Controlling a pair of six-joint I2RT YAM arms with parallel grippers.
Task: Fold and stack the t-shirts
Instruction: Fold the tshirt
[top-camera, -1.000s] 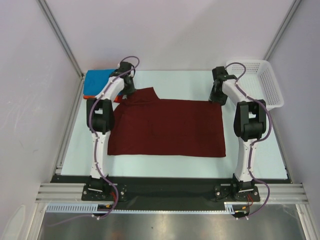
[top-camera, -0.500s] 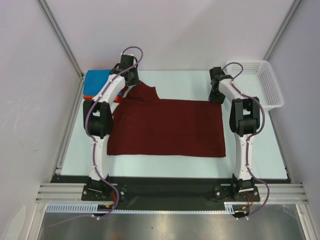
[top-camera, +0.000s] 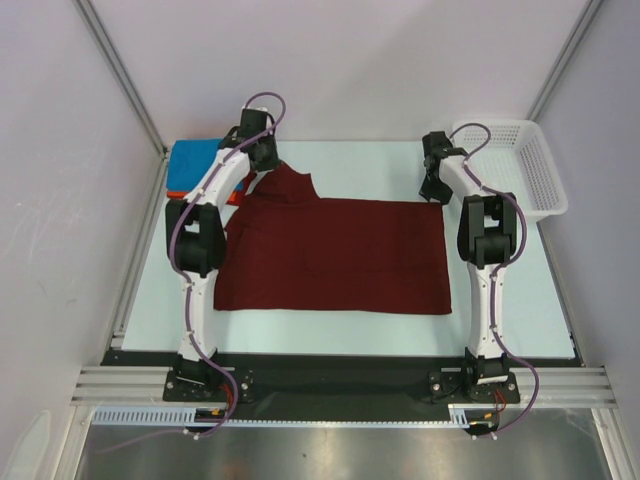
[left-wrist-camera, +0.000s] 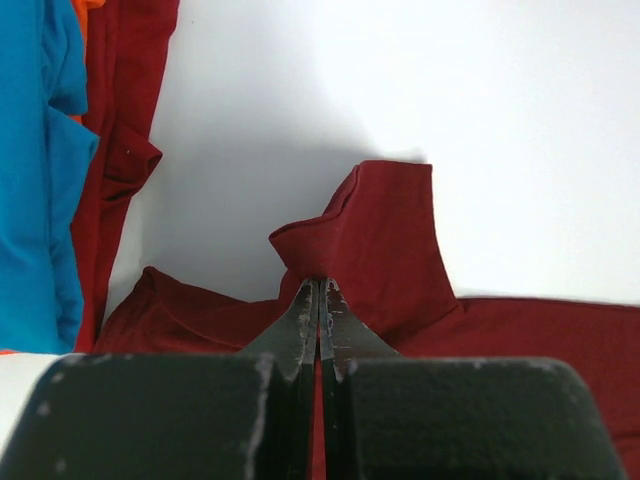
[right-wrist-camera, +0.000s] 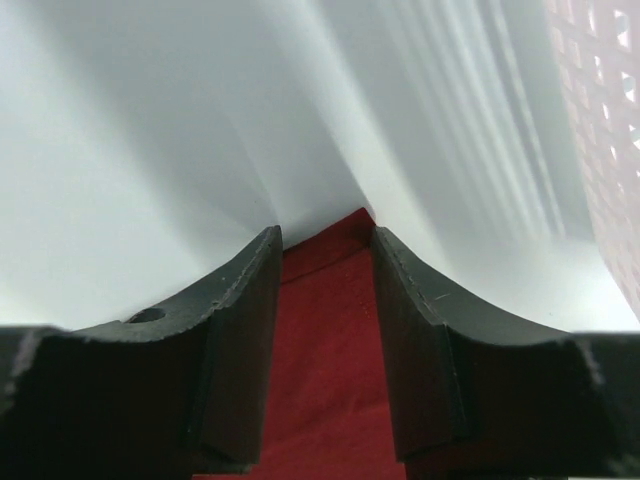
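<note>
**Maroon t-shirt** (top-camera: 335, 255): spread flat across the middle of the table (top-camera: 350, 165), folded to a rough rectangle. Its far left part is raised into a peak; the rest lies flat.

**Left gripper** (left-wrist-camera: 320, 287): fingers pressed together, clamped on the raised fold of the maroon t-shirt. In the top view the arm hides the pinch itself.

**Right gripper** (right-wrist-camera: 325, 240): fingers apart, low over the shirt's far right corner, which lies between them. It cannot be told whether the pads touch the cloth or the table.

**Blue t-shirt** (top-camera: 192, 160): folded, at the far left corner of the table, partly covered by the left arm. The left wrist view cuts it off at the frame edge.

**Orange-red t-shirt** (top-camera: 176, 193): only thin slivers show beneath the blue one; its fold cannot be made out. A red strip beside the blue pile in the left wrist view is possibly part of it.

**Basket** (top-camera: 545, 175): white mesh, at the far right corner. It looks empty.
</note>
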